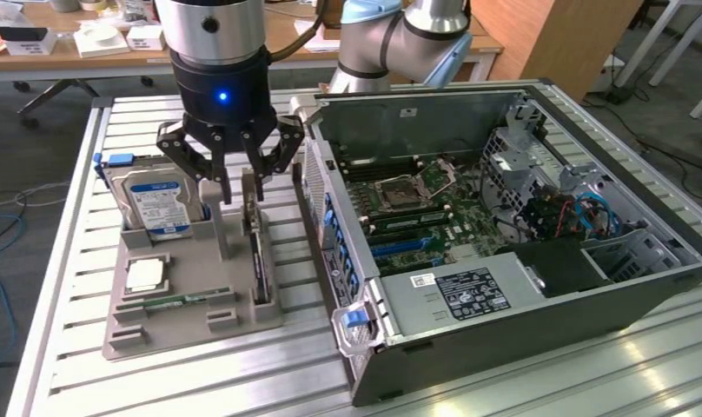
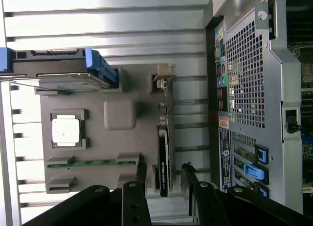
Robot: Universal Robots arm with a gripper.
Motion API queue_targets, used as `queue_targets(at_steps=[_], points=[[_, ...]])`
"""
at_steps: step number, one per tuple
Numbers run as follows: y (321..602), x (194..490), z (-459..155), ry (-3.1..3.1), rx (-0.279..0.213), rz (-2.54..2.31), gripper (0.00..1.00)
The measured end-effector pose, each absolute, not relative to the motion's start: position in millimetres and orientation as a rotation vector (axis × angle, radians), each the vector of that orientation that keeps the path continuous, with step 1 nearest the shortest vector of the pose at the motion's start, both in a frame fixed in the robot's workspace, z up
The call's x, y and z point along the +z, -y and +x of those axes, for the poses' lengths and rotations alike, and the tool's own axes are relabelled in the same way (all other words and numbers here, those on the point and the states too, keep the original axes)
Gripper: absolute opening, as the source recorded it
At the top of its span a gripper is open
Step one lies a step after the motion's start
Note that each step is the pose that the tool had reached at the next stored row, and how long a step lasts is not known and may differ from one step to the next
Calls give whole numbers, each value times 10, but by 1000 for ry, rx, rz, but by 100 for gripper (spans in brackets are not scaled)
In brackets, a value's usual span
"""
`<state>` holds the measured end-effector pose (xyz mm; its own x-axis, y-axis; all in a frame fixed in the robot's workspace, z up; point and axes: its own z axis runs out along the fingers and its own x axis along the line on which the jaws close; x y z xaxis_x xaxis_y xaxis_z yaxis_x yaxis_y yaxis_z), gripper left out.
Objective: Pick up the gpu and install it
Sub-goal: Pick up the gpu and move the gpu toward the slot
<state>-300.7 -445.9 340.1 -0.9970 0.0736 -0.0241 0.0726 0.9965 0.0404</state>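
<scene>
The fingers (image 2: 188, 179) of the black two-finger gripper (image 1: 241, 184) stand spread wide, one on each side of the gpu (image 1: 256, 239), with nothing held between them. They straddle the card without touching it, a clear gap showing on either face in the wrist view.

The gpu, a thin dark circuit card with a silver metal bracket at one end, stands on its long edge in a slot of the grey plastic holder tray (image 1: 177, 326). Standing it this way presumably leaves both flat faces free for a pinch from above.

The same tray holds a thick silver hard drive with a blue-white label (image 1: 154, 204), upright at the far end, along with a small square silver processor (image 1: 146, 275) lying flat and a narrow green memory stick (image 1: 183, 301) standing on its long edge.

Just beside the tray, on the exterior view's right, a black and grey computer case (image 1: 629, 287) lies open on its side on the slatted aluminium table (image 1: 154, 382). Its green motherboard (image 1: 444, 208) faces up, so its slots are reachable from above.
</scene>
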Motion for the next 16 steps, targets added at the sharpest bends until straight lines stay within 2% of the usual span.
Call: queue_targets(at_steps=[16], points=[[4459, 3327, -3007, -3114, 61, 114, 41]])
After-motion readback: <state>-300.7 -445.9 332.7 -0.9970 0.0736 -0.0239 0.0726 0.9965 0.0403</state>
